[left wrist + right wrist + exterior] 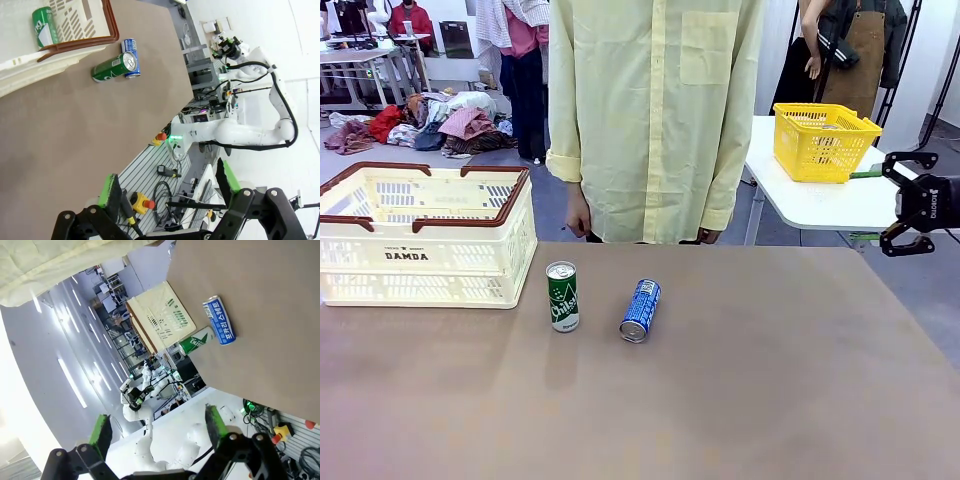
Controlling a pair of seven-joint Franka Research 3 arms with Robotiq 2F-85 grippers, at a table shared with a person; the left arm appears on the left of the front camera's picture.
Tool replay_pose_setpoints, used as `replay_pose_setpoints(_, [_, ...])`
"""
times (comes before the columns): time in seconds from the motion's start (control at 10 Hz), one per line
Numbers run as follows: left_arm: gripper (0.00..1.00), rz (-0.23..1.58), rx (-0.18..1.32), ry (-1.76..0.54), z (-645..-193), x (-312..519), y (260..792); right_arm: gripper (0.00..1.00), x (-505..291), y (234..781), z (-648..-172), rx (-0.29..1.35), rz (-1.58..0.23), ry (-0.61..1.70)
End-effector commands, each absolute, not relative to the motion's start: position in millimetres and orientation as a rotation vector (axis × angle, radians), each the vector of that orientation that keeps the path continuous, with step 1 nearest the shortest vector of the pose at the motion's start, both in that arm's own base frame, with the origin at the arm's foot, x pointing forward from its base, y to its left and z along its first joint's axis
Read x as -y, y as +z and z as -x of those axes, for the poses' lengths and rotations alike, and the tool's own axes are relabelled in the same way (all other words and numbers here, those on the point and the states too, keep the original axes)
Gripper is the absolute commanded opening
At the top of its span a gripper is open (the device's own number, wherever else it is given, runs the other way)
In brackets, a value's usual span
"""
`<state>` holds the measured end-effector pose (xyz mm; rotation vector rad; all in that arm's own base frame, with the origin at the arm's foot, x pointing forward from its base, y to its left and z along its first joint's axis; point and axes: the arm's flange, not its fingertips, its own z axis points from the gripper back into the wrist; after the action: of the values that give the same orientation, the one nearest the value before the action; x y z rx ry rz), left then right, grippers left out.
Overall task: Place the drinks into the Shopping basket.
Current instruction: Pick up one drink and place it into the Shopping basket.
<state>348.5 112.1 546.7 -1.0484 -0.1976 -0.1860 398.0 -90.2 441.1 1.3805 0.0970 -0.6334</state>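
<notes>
A green can (pixel 562 296) with white lettering stands upright near the table's middle. Just to its right a blue can (pixel 640 310) lies on its side. The cream Shopping basket (pixel 425 262) with a dark red rim sits at the table's far left. My right gripper (pixel 888 205) hangs open off the table's right edge, far from the drinks. In the right wrist view its open gripper (pixel 159 427) looks at the blue can (pixel 220 320), the green can (pixel 197 341) and the basket (pixel 160 315). My left gripper (pixel 169 187) is open and empty, well away from the green can (pixel 114 67), blue can (pixel 131 57) and basket (pixel 75 30).
A person in a pale yellow shirt (pixel 655 110) stands at the table's far edge, hands down. A yellow mesh basket (pixel 823 141) sits on a white side table at back right. A green can-like thing (pixel 43 25) shows by the basket's wall.
</notes>
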Motion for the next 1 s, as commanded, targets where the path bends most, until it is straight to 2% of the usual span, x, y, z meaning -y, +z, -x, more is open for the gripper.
replay_pose_setpoints(0.0, [1.0, 0.887, 0.15, -0.143, -352.7, -60.8, 584.6, 1.0, 93.6, 443.7, -397.9, -0.107, -1.374, -0.624])
replay_pose_setpoints(0.2, [1.0, 0.644, 0.081, -0.227, -376.2, 27.1, 623.9, 1.0, 93.6, 443.7, -397.9, -0.107, -1.374, -0.624])
replay_pose_setpoints(0.4, [1.0, 0.413, 0.026, -0.206, -400.0, 113.4, 629.0, 1.0, 93.6, 443.7, -397.9, -0.107, -1.374, -0.624])
replay_pose_setpoints(0.5, [1.0, 0.367, 0.031, -0.241, -409.8, 165.3, 616.7, 1.0, 93.6, 443.7, -397.9, -0.107, -1.374, -0.624])
replay_pose_setpoints(0.6, [1.0, 0.245, 0.077, -0.216, -419.8, 221.8, 588.6, 1.0, 93.6, 443.7, -397.9, -0.107, -1.374, -0.624])
replay_pose_setpoints(0.9, [1.0, 0.058, 0.217, -0.09, -419.8, 292.2, 515.9, 1.0, 93.6, 443.7, -397.9, -0.107, -1.374, -0.624])
